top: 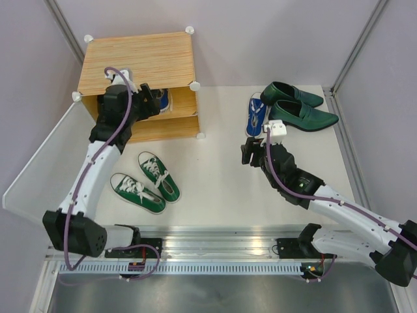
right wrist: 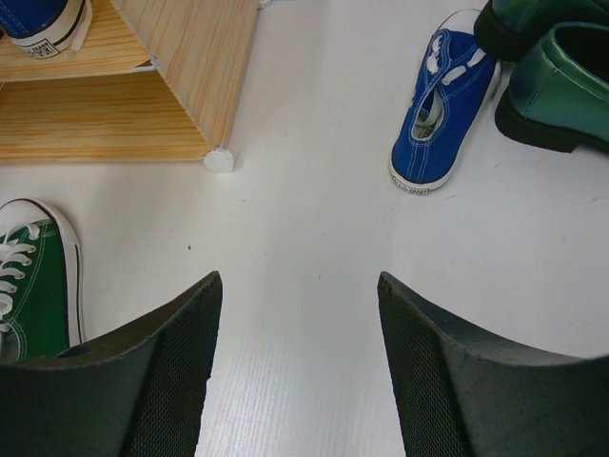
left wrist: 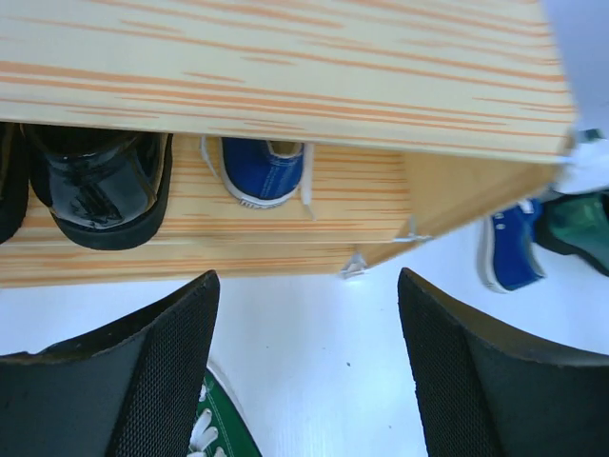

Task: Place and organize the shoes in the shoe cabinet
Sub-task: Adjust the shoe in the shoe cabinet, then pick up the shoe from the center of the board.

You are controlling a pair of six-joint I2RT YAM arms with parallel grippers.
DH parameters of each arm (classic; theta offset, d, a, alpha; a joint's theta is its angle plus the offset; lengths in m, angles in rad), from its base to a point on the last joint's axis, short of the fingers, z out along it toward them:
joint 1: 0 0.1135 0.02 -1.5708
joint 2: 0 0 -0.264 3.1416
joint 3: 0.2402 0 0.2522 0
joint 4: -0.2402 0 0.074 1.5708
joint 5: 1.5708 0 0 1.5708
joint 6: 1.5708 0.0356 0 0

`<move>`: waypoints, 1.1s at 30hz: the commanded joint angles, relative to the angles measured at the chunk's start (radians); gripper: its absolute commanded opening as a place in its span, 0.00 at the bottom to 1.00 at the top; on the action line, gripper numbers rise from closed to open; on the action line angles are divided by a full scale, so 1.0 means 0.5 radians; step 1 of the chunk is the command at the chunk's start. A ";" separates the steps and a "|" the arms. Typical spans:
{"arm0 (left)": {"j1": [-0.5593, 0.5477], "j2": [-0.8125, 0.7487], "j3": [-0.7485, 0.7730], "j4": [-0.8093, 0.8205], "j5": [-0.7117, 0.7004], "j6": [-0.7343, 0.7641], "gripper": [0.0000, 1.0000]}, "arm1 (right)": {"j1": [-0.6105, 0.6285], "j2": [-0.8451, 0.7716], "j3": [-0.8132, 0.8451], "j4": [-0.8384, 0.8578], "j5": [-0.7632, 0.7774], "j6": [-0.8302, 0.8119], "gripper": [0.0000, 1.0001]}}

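While one blue sneaker (left wrist: 262, 169) sits in shoe cabinet (left wrist: 285, 76), we note left gripper (left wrist: 304, 286), right gripper (right wrist: 297, 281) open, empty; right should straddle second blue sneaker (right wrist: 459, 112) midfoot, clear of loafers (right wrist: 557, 86).

Boxy light wood-grain shoe cabinet (top: 137, 62) far left, holding a pair of shiny black shoes and blue white-laced sneaker (left wrist: 262, 171) (upper shelf); green lace-up sneakers (top: 146, 184) before it; second blue sneaker (top: 255, 114) just left of glossy dark-green loafers (top: 296, 107)
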 commanded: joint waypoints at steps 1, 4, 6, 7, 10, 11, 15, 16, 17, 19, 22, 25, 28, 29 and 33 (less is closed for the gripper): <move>-0.004 -0.251 -0.074 -0.053 0.228 0.000 0.79 | -0.006 0.041 0.009 0.049 0.080 -0.028 0.71; -0.004 -0.417 -0.196 -0.124 0.274 0.050 0.81 | -0.025 0.099 0.016 0.046 0.077 -0.028 0.71; -0.004 -0.509 -0.276 -0.185 0.280 0.105 0.82 | -0.049 0.151 0.019 0.049 0.068 -0.022 0.71; -0.004 -0.607 -0.307 -0.197 0.268 0.120 0.83 | -0.064 0.163 0.025 0.049 0.056 -0.013 0.71; -0.004 -0.809 -0.485 -0.188 0.234 0.117 0.83 | -0.193 0.268 0.065 0.043 -0.005 0.048 0.71; -0.004 -0.849 -0.588 -0.176 0.219 0.111 0.83 | -0.278 0.295 0.089 0.043 -0.011 0.076 0.71; -0.004 -0.973 -0.859 -0.020 0.152 0.166 0.87 | -0.475 0.479 0.144 0.028 -0.033 0.171 0.73; -0.004 -0.973 -0.893 -0.023 0.151 0.154 0.87 | -0.509 0.513 0.166 0.028 -0.066 0.226 0.74; -0.004 -0.954 -0.890 -0.038 0.170 0.139 0.88 | -0.579 0.547 0.181 0.031 -0.094 0.251 0.74; -0.007 -0.945 -0.887 -0.020 0.322 0.130 0.88 | -0.641 0.672 0.239 0.028 -0.216 0.330 0.75; -0.007 -0.914 -0.878 -0.032 0.348 0.117 0.87 | -0.724 0.872 0.346 0.031 -0.306 0.365 0.76; -0.004 -0.942 -0.893 -0.032 0.378 0.105 0.85 | -0.788 1.068 0.451 0.037 -0.291 0.352 0.76; -0.007 -1.021 -0.933 -0.014 0.363 0.105 0.84 | -0.837 1.243 0.522 0.055 -0.297 0.328 0.76; -0.011 -1.040 -0.939 -0.007 0.354 0.102 0.84 | -0.850 1.322 0.543 0.052 -0.315 0.304 0.76; -0.014 -1.059 -0.948 0.002 0.400 0.083 0.84 | -0.914 1.470 0.660 0.065 -0.343 0.273 0.76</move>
